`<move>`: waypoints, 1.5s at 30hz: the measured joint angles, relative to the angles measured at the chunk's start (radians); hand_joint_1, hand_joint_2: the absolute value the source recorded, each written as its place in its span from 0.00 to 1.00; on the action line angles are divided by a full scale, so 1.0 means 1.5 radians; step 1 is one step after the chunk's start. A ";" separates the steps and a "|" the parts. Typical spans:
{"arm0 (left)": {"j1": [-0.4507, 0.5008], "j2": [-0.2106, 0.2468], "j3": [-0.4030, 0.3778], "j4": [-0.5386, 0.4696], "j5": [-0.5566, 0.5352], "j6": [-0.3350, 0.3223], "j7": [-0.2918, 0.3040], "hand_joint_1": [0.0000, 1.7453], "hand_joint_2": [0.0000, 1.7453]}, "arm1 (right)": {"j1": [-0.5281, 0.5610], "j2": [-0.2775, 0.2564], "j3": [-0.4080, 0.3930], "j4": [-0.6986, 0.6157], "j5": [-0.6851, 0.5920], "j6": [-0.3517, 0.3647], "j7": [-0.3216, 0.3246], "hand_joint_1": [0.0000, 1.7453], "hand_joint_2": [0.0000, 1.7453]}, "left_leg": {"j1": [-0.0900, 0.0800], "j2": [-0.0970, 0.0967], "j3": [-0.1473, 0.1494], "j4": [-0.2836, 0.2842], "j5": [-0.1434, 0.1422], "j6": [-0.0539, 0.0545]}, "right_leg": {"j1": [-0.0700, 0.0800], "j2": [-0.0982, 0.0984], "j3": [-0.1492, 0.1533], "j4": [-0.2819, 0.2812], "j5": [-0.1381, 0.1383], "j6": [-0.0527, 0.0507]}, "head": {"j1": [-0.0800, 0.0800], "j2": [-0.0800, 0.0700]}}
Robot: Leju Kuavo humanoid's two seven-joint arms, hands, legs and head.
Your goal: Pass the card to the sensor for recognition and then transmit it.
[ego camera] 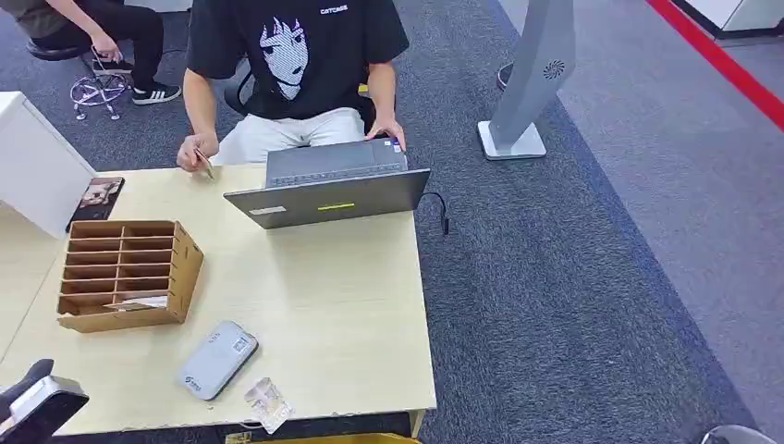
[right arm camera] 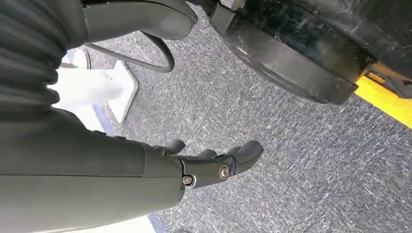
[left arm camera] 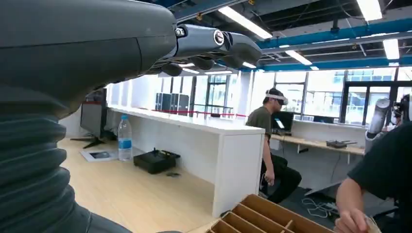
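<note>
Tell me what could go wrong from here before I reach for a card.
1. The person's hand already holds a card at the table's far edge; reaching out could meet that hand.
2. The sensor lies near the table's front edge, beside a clear plastic piece; a sweep by the left hand might knock either off.
3. The right hand hangs over carpet, so it likely needs a long lift.

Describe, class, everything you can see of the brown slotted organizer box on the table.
The organizer box looks like brown cardboard or thin wood, open on top and split by crosswise dividers into a stack of narrow slots. It sits flat on the left part of the pale wooden table, behind the grey card reader and apart from it. A pale card-like piece lies in its nearest slot. Neither the robot's hands nor the person touch it.
</note>
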 joint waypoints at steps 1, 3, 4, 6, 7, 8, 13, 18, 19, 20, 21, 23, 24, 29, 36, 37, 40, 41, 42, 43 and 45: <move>-0.002 -0.003 0.000 0.002 0.000 0.002 -0.001 0.00 1.00 | 0.000 0.000 0.000 0.000 0.003 0.000 -0.001 0.00 1.00 | 0.000 0.000 0.000 0.000 0.000 0.000 | 0.000 0.000 0.000 0.000 0.000 0.000 | 0.000 0.000; -0.009 -0.009 -0.001 0.007 0.001 0.001 -0.003 0.00 1.00 | 0.000 0.000 0.000 0.000 0.006 0.000 -0.002 0.00 1.00 | 0.000 0.000 0.000 0.000 0.000 0.000 | 0.000 0.000 0.000 0.000 0.000 0.000 | 0.000 0.000; -0.018 -0.012 -0.002 0.013 0.002 -0.002 -0.005 0.00 1.00 | -0.001 0.000 0.000 0.000 0.009 0.000 -0.003 0.00 1.00 | 0.000 0.000 0.000 0.000 0.000 0.001 | 0.000 0.000 0.000 0.000 0.000 0.000 | 0.000 0.000; -0.037 -0.016 -0.009 0.034 0.004 -0.010 -0.010 0.00 1.00 | -0.002 0.000 0.000 0.000 0.018 0.000 -0.011 0.00 1.00 | 0.000 -0.001 0.000 0.000 0.001 0.002 | 0.000 -0.001 0.000 0.000 0.000 0.001 | 0.000 0.000; -0.046 -0.018 -0.014 0.044 0.005 -0.015 -0.011 0.00 1.00 | -0.004 0.000 0.000 0.000 0.021 0.000 -0.014 0.00 1.00 | -0.001 -0.001 0.000 0.000 0.001 0.001 | 0.000 -0.001 0.000 0.000 0.000 0.001 | 0.000 0.000; -0.054 -0.020 -0.021 0.057 0.005 -0.019 -0.013 0.00 1.00 | -0.006 0.000 0.000 0.001 0.024 0.000 -0.017 0.00 1.00 | -0.001 -0.001 0.000 0.000 0.001 0.002 | 0.000 -0.001 0.000 0.000 0.001 0.001 | 0.000 0.000; -0.089 -0.021 -0.054 0.109 0.005 -0.034 -0.016 0.00 1.00 | -0.013 0.000 -0.005 0.005 0.031 0.000 -0.030 0.00 1.00 | -0.001 0.000 0.000 0.000 0.001 0.002 | -0.001 -0.001 0.000 0.000 0.001 0.002 | 0.000 0.000; -0.111 0.000 -0.075 0.145 0.005 -0.054 -0.011 0.00 1.00 | -0.019 0.000 -0.015 0.012 0.040 0.000 -0.039 0.00 1.00 | -0.001 0.000 0.000 0.000 0.001 0.002 | -0.001 0.000 0.000 0.000 0.001 0.002 | 0.000 0.000; -0.113 0.006 -0.078 0.149 0.005 -0.057 -0.010 0.00 1.00 | -0.020 0.000 -0.016 0.013 0.041 0.000 -0.041 0.00 1.00 | -0.001 0.000 0.000 0.000 0.001 0.002 | -0.001 0.000 0.000 0.000 0.001 0.002 | 0.000 0.000; -0.118 0.011 -0.081 0.152 0.005 -0.064 -0.010 0.00 1.00 | -0.020 0.000 -0.017 0.015 0.042 0.000 -0.044 0.00 1.00 | -0.001 0.000 0.000 0.000 0.001 0.002 | -0.001 0.000 0.000 0.000 0.001 0.002 | 0.000 0.000; -0.121 0.016 -0.083 0.157 0.005 -0.070 -0.009 0.00 1.00 | -0.021 0.000 -0.018 0.016 0.042 0.000 -0.046 0.00 1.00 | -0.001 0.000 0.000 0.000 0.001 0.002 | -0.001 0.000 0.000 0.000 0.001 0.002 | 0.000 0.000; -0.126 0.029 -0.086 0.165 0.006 -0.080 -0.007 0.00 1.00 | -0.023 0.000 -0.021 0.020 0.043 0.000 -0.049 0.00 1.00 | -0.001 0.000 0.000 0.000 0.001 0.002 | -0.001 0.000 0.000 0.000 0.001 0.002 | 0.000 0.000; -0.130 0.036 -0.088 0.169 0.008 -0.085 -0.007 0.00 1.00 | -0.024 0.000 -0.024 0.023 0.044 0.000 -0.051 0.00 1.00 | -0.001 0.000 0.000 0.000 0.001 0.002 | -0.001 0.000 0.000 0.000 0.001 0.002 | 0.000 0.000; -0.136 0.055 -0.092 0.183 0.016 -0.102 -0.003 0.00 1.00 | -0.025 0.000 -0.030 0.029 0.056 0.000 -0.059 0.00 1.00 | -0.001 0.000 0.000 0.000 0.001 0.002 | -0.001 0.000 0.000 0.000 0.001 0.002 | 0.000 0.000; -0.137 0.067 -0.096 0.200 0.018 -0.106 -0.001 0.00 1.00 | -0.026 0.001 -0.032 0.035 0.065 0.000 -0.061 0.00 1.00 | -0.001 0.000 0.000 0.000 0.001 0.002 | -0.001 0.000 0.000 0.000 0.001 0.002 | 0.000 0.000; -0.137 0.068 -0.097 0.202 0.018 -0.108 -0.001 0.00 1.00 | -0.026 0.001 -0.032 0.036 0.065 0.000 -0.062 0.00 1.00 | -0.001 0.000 0.000 0.000 0.001 0.002 | -0.001 0.000 0.000 0.000 0.001 0.002 | 0.000 0.000; -0.138 0.072 -0.101 0.210 0.023 -0.115 0.000 0.00 1.00 | -0.027 0.000 -0.032 0.037 0.065 0.000 -0.064 0.00 1.00 | -0.001 0.000 0.000 0.000 0.001 0.002 | -0.001 0.000 0.000 0.000 0.001 0.002 | 0.000 0.000; -0.139 0.073 -0.102 0.213 0.024 -0.118 0.000 0.00 1.00 | -0.027 0.000 -0.032 0.037 0.065 0.000 -0.065 0.00 1.00 | -0.001 0.000 0.000 0.000 0.001 0.002 | -0.001 0.000 0.000 0.000 0.001 0.002 | 0.000 0.000; -0.140 0.073 -0.103 0.215 0.025 -0.120 0.000 0.00 1.00 | -0.027 0.001 -0.032 0.037 0.065 0.000 -0.065 0.00 1.00 | -0.001 0.000 0.000 0.000 0.001 0.002 | -0.001 0.000 0.000 0.000 0.001 0.002 | 0.000 0.000; -0.141 0.074 -0.105 0.218 0.027 -0.121 0.000 0.00 1.00 | -0.027 0.000 -0.032 0.038 0.065 0.000 -0.066 0.00 1.00 | -0.001 0.000 0.000 0.000 0.001 0.002 | -0.001 0.000 0.000 0.000 0.001 0.002 | 0.000 0.000; -0.143 0.074 -0.107 0.224 0.030 -0.124 -0.001 0.00 1.00 | -0.028 0.000 -0.032 0.040 0.065 0.000 -0.068 0.00 1.00 | -0.001 0.000 0.000 0.000 0.001 0.002 | -0.001 0.000 0.000 0.000 0.001 0.002 | 0.000 0.000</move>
